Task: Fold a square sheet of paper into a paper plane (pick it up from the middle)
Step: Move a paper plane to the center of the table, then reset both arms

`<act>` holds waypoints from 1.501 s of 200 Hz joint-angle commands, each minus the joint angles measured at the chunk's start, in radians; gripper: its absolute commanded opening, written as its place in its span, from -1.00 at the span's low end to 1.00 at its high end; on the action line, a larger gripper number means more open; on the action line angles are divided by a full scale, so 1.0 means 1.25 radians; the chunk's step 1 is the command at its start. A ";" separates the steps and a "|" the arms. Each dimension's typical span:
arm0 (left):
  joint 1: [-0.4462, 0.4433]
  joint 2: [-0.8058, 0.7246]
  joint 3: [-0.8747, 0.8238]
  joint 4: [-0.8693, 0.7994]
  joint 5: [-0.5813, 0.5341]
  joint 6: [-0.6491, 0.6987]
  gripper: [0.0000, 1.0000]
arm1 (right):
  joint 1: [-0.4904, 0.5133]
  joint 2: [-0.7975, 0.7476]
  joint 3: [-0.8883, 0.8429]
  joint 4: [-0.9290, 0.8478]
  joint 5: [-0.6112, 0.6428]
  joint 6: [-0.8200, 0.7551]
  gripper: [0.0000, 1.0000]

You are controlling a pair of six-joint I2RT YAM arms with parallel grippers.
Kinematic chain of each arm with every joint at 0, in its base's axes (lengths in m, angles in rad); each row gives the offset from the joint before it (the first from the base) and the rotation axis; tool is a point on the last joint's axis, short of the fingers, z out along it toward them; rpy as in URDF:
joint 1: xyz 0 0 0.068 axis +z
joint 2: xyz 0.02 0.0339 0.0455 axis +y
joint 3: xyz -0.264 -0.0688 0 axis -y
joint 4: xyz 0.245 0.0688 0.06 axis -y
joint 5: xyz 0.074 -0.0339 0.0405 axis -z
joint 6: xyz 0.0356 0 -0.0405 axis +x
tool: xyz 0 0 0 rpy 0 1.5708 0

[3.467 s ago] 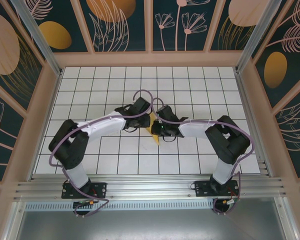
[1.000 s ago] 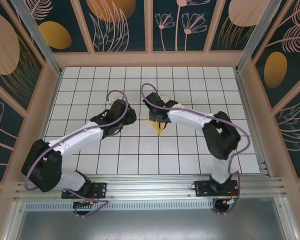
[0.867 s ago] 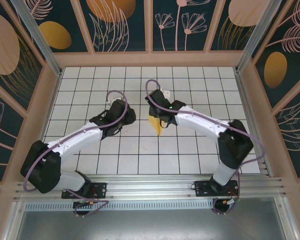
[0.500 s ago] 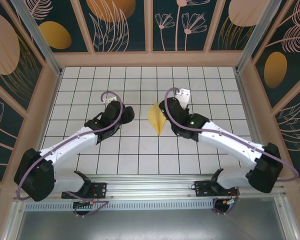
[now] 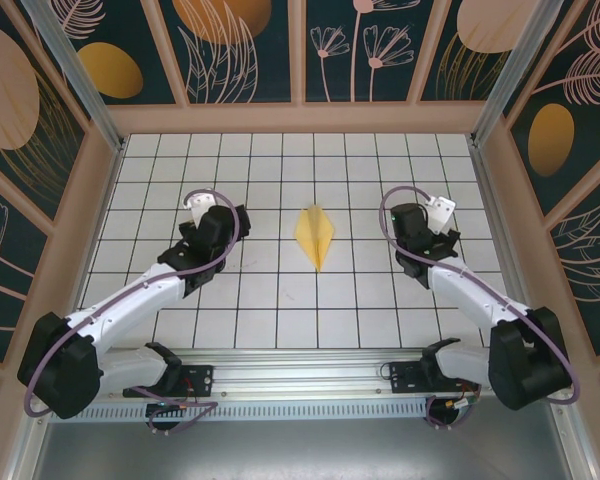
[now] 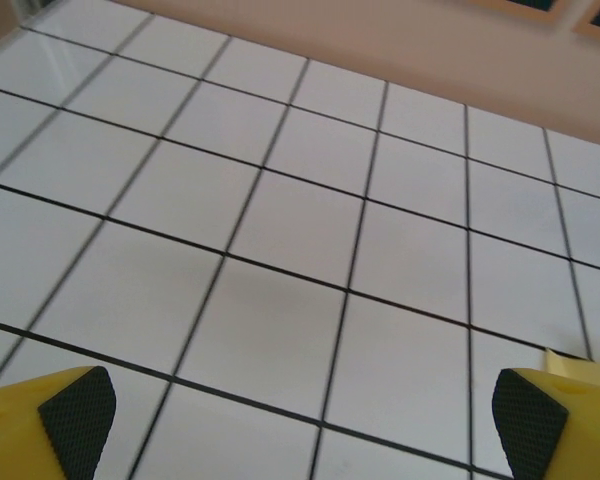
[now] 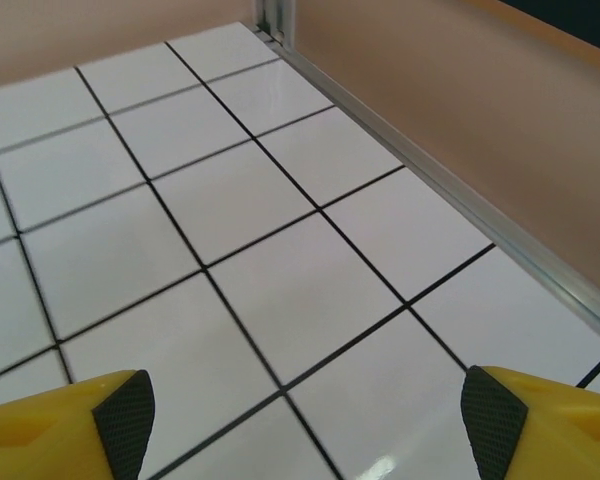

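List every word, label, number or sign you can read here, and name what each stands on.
None can be read. The folded yellow paper dart is plain, the white tiled tabletop has just black grid lines, and the dark wall panels bear painted leaves and flowers, no lettering.

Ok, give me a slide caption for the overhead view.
Folded paper plane on the table, left gripper and right gripper open on either side.

You have bright, even light and faint shadows on the table (image 5: 270, 320); its surface glares softly in the wrist views; the left looks slightly blurred.
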 commanded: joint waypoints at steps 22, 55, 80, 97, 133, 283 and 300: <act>0.055 0.011 -0.021 0.040 -0.102 0.085 0.97 | -0.093 0.083 -0.103 0.350 -0.139 -0.206 0.67; 0.119 0.001 -0.055 0.056 -0.068 0.091 0.97 | -0.140 0.161 -0.196 0.630 -0.232 -0.281 0.64; 0.176 -0.040 -0.115 0.128 -0.060 0.115 0.97 | -0.169 0.165 -0.264 0.848 -0.368 -0.342 0.62; 0.218 -0.073 -0.157 0.175 -0.054 0.111 0.97 | -0.200 0.177 -0.263 0.876 -0.433 -0.360 0.62; 0.255 -0.090 -0.256 0.366 -0.086 0.176 0.97 | -0.304 0.267 -0.360 1.138 -0.625 -0.321 0.63; 0.431 0.227 -0.412 1.063 0.245 0.418 0.97 | -0.301 0.264 -0.323 1.059 -0.611 -0.318 0.98; 0.437 0.271 -0.468 1.222 0.252 0.417 0.97 | -0.301 0.264 -0.323 1.059 -0.611 -0.318 0.98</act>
